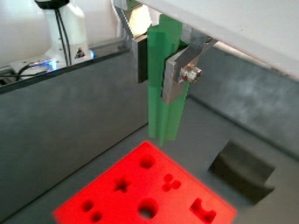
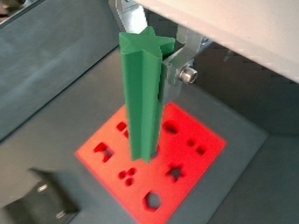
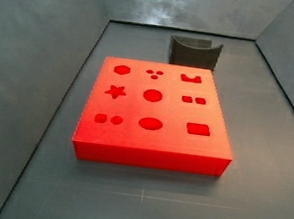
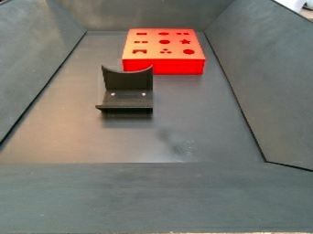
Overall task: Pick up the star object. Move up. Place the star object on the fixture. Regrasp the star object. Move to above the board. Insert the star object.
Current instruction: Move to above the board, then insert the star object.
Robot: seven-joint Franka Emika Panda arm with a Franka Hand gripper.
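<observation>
Dark grey floor [image 4: 184, 128] — sloped grey walls [image 4: 37, 55] all around

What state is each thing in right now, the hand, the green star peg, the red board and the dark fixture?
Hand: shut on the star object, high above the board.
Star object: held upright, hanging clear of the board.
Board: flat on the floor, every visible hole empty.
Fixture: standing on the floor, nothing on it.

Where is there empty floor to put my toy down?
The biggest bare patch is the dark floor in front of the fixture, out to the bin's walls. Narrower strips run along both long sides of the board. It is tight between board and fixture. The tool hangs high over the board, shut on the star.
</observation>
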